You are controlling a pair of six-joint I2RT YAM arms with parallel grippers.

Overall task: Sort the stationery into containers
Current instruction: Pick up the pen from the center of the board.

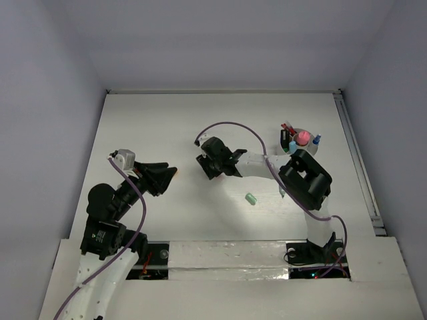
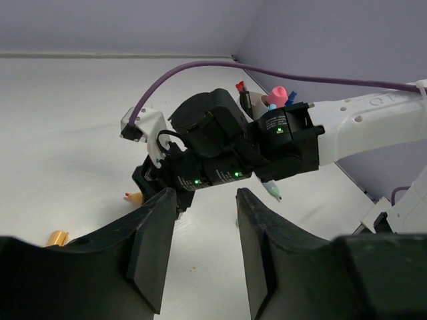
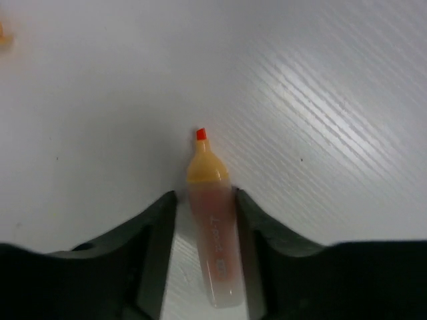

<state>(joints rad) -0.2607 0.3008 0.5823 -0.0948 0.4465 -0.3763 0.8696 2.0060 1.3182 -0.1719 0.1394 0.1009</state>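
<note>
Spreading white under everything is the surface (image 1: pixel 167 120), with both arms reaching over it. The right end effector (image 3: pixel 205 197) hangs near the centre, released. Its fingers straddle the marker (image 3: pixel 210 227), and a sliver of white shows between the marker and the finger on the 9 o'clock side in the wrist view. The left end effector (image 2: pixel 205 195) sits at 9 o'clock from the right one, aimed toward it, jaws apart with nothing between them.

The cup (image 1: pixel 294 133) stands at 2 o'clock on the surface, round, low and whitish. A pink-capped bottle (image 1: pixel 303 138), red pens and a blue piece crowd it.

The marker lies flat and uncapped. It has a clouded, translucent barrel, an orange-yellow shoulder and a small red-orange tip pointing to 12 o'clock in the right wrist view. A mint eraser (image 1: pixel 251 199) lies at 5 o'clock from the right end effector, well apart. A loose orange cap (image 2: pixel 57 238) rests at 8 o'clock in the left wrist view.
</note>
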